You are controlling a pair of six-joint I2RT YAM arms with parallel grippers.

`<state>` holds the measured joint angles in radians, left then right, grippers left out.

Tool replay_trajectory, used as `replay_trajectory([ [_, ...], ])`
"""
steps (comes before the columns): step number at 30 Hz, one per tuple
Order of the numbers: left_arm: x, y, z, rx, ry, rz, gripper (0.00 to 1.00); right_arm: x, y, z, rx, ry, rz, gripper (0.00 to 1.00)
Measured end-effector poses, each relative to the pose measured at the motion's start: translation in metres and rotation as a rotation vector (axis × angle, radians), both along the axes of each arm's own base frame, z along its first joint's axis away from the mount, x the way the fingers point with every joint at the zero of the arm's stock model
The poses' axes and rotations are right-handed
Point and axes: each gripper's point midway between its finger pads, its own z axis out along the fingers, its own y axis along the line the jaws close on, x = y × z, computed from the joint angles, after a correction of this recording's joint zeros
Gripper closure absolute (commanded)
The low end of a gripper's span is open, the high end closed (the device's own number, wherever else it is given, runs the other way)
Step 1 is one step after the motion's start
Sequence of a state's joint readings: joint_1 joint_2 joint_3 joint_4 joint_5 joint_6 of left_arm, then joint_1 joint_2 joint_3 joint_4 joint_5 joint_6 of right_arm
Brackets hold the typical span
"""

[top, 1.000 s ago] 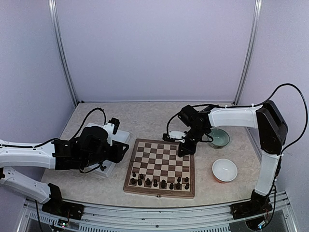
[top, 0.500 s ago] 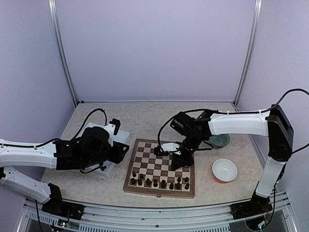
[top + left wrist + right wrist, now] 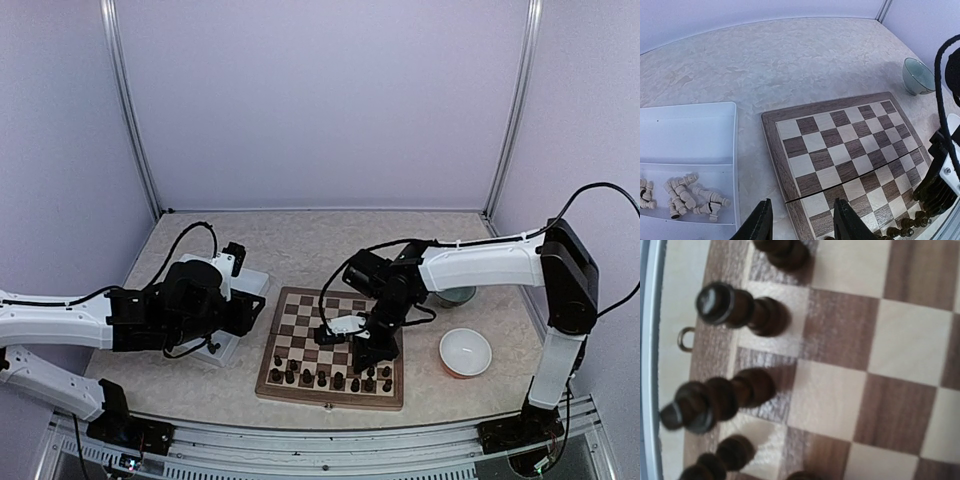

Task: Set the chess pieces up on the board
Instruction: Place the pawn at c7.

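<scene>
The wooden chessboard [image 3: 308,322] lies mid-table, clasp on its near edge. Several dark chess pieces [image 3: 322,378] stand in its two near rows. My right gripper [image 3: 363,358] hangs low over the board's near right squares, just behind those pieces; its fingers do not show in the right wrist view. That view looks closely down on the board [image 3: 840,405], with dark pieces [image 3: 740,307] and the clasp ring [image 3: 685,338]. My left gripper [image 3: 802,225] is open and empty above the board's left edge [image 3: 775,150]. Cream pieces [image 3: 685,195] lie in the white tray [image 3: 690,130].
A green bowl [image 3: 458,296] sits behind the board's right corner, partly hidden by the right arm. A white bowl with an orange rim [image 3: 466,352] sits right of the board. The white tray [image 3: 252,283] lies under the left arm.
My right arm has swung from the board's far right corner toward the near right rows. The left arm has not moved.
</scene>
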<state>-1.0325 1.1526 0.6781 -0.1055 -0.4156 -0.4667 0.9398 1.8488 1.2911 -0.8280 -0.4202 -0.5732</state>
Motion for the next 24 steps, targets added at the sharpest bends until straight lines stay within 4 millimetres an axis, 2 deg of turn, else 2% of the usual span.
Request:
replay_trajectory([
  [15,-0.0004,0.0034,-0.0021,0.005,-0.002,0.008,0.58,-0.0035,0.0055,-0.0084,-0.022,0.013,0.019,0.91],
  [24,-0.0009,0.0043,-0.0032,0.006,-0.001,0.009,0.58,-0.0065,0.0102,-0.0099,-0.025,0.014,0.033,0.80],
])
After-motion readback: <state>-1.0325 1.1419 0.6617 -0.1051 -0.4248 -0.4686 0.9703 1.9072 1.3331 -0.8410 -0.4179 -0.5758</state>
